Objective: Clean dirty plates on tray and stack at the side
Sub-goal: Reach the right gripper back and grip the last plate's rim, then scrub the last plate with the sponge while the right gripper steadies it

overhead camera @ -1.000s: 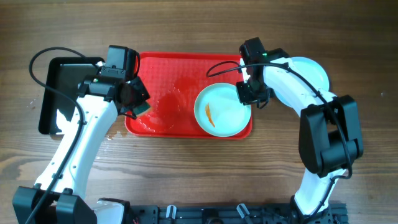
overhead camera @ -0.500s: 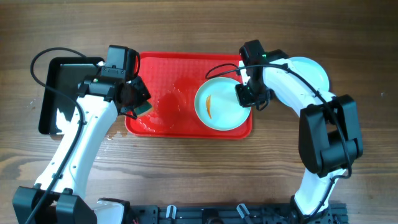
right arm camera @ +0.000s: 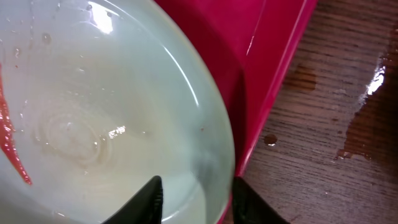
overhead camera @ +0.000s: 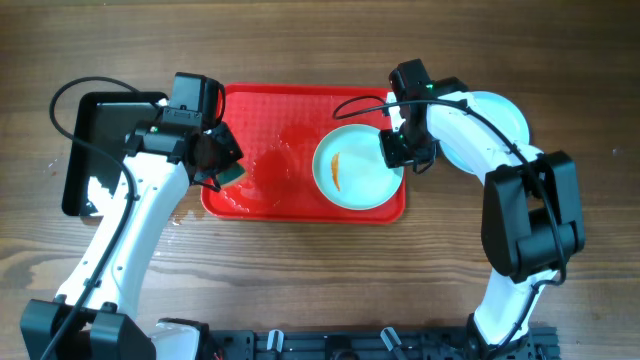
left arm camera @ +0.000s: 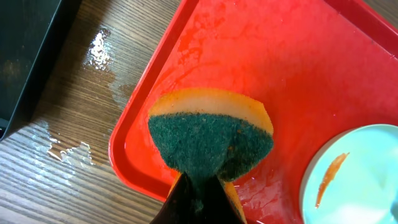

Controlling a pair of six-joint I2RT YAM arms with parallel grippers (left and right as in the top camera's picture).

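Overhead view, with both wrist views. The tray [overhead camera: 290,110] lay at the upper centre of the table [overhead camera: 300,280], its surface wet and glossy. One plate [overhead camera: 365,185] sat in the right part of the tray, near the lower right corner, with an orange smear [overhead camera: 337,170] left of its middle. The right gripper [overhead camera: 395,150] met this plate at its right edge; in the right wrist view the fingers [right arm camera: 152,193] stood one inside and one outside the rim, not yet pinching it. An other plate [overhead camera: 505,115] lay on the table at the upper right, off the tray and partly hidden under the right arm; whether more than one lay there could not be told. The left gripper [overhead camera: 215,160] stood over the tray's left edge, pressed together on a sponge [left arm camera: 208,140], green scouring face up and yellow foam at its far side. The sponge hung above the lower left corner of the tray, apart from the plate. A black tray [overhead camera: 85,150] rested on the table at the upper left, just beside the red one. Water [left arm camera: 93,53] lay on the table between the two trays, and more showed on the wood right of the tray in the right wrist view
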